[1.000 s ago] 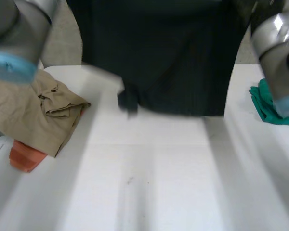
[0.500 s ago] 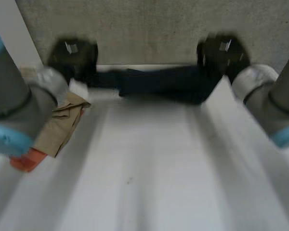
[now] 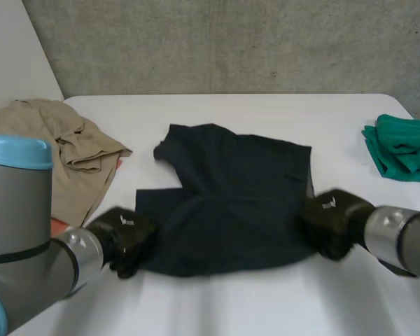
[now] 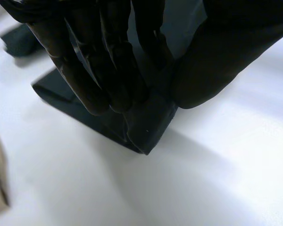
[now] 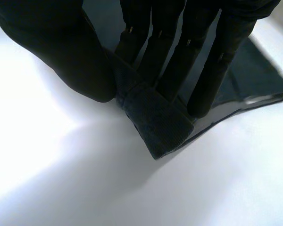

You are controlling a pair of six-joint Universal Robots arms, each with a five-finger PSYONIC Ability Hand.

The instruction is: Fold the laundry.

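Presently, the dark garment (image 3: pixel 231 203) is found lying on the table (image 3: pixel 217 308), spread between the two hands. It is largely flat but not squared: a sleeve-like part is turned in at the end away from the hands, and creases are seen across the middle. Its near edge is held at both ends. The corner on the left hand's (image 3: pixel 129 241) side is pinched between that hand's fingers (image 4: pixel 99 70) and thumb, with the cloth doubled at the fingertips and low at the table. The opposite corner is pinched likewise by the right hand (image 3: pixel 329 222), thumb against fingers (image 5: pixel 170 61), and a thick fold of cloth protrudes past the fingertips.

Progress is judged to be early. Spreading appears done or nearly so. No fold of the garment is yet seen, apart from the small doubling at each pinch. The first fold, the further folds and the setting aside are judged outstanding.

Outward of the left hand, a tan cloth (image 3: pixel 70 150) is noted in a loose, unfolded heap, with something orange (image 3: pixel 54 224) showing under it. It lies near the garment but apart from it. Well beyond the right hand, at the table's edge, a green cloth (image 3: pixel 402 147) is seen, bunched rather than neatly folded so far as can be told. Both are judged to await handling, so most of the laundry is left.
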